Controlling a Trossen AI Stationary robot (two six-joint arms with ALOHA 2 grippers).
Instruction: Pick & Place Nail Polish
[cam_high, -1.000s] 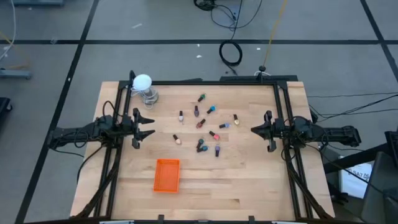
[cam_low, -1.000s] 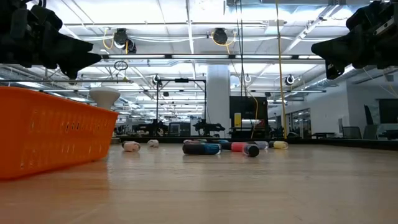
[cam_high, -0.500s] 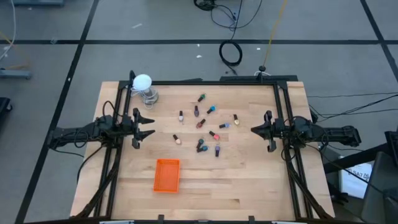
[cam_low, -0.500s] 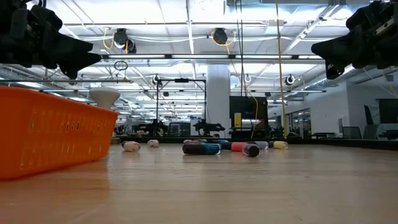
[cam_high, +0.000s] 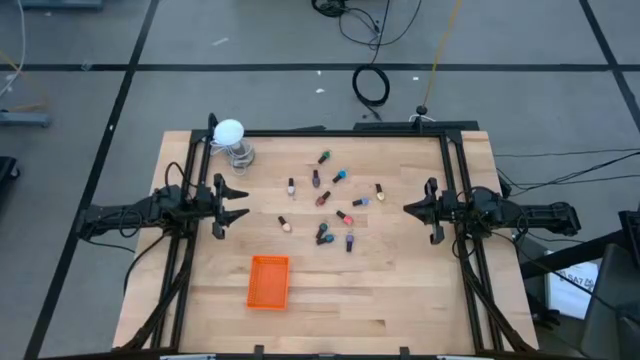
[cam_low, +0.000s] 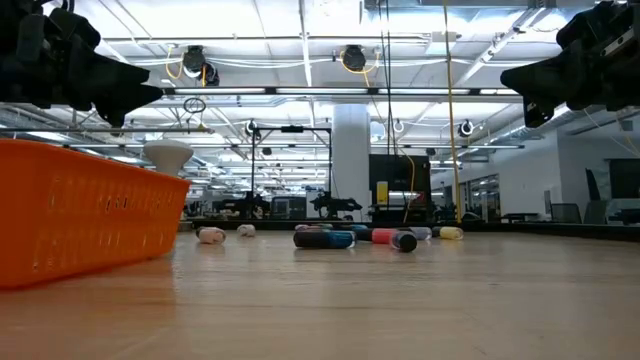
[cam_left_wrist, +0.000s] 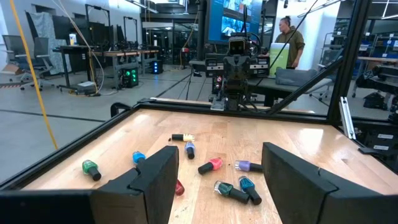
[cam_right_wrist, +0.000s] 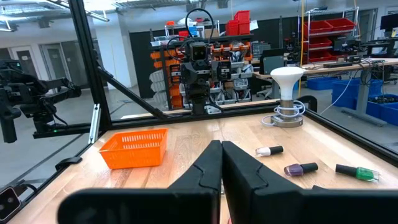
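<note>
**A:** Where do you stand, starting closest in?

**B:** My left jaws (cam_high: 232, 203) hang above the left edge of the bench (cam_high: 400, 290), fingers partly open, holding nothing. My right jaws (cam_high: 418, 209) hang above the right edge, fingers pressed together, also empty. No pick is begun yet, by my judgement.

**A:** And the nail polish?

**B:** The nail polish (cam_high: 330, 200) lies scattered across the middle of the bench, between my two arms, every bottle on its side as far as I can tell. From my left wrist, the nearest are a teal pair (cam_left_wrist: 239, 189) lying close together, then a red bottle (cam_left_wrist: 211, 165) and a purple one (cam_left_wrist: 249, 165), with a green bottle (cam_left_wrist: 91, 168) off apart. The orange tray (cam_high: 268, 281) sits nearer the front of the bench, well clear of the scatter, and looks empty.

**A:** How do you do this well?

**B:** I'd use the left arm, since it is already partly open. I'd choose a bottle lying alone, not the teal pair, so I don't knock a neighbour. I'd turn the wrist so the fingers close across the body, not along it, because a round bottle on wood will likely roll.

**A:** Anything farther off?

**B:** The white funnel-shaped lamp on its stand (cam_high: 232, 137) at the far left corner. I'd keep away from it.
</note>
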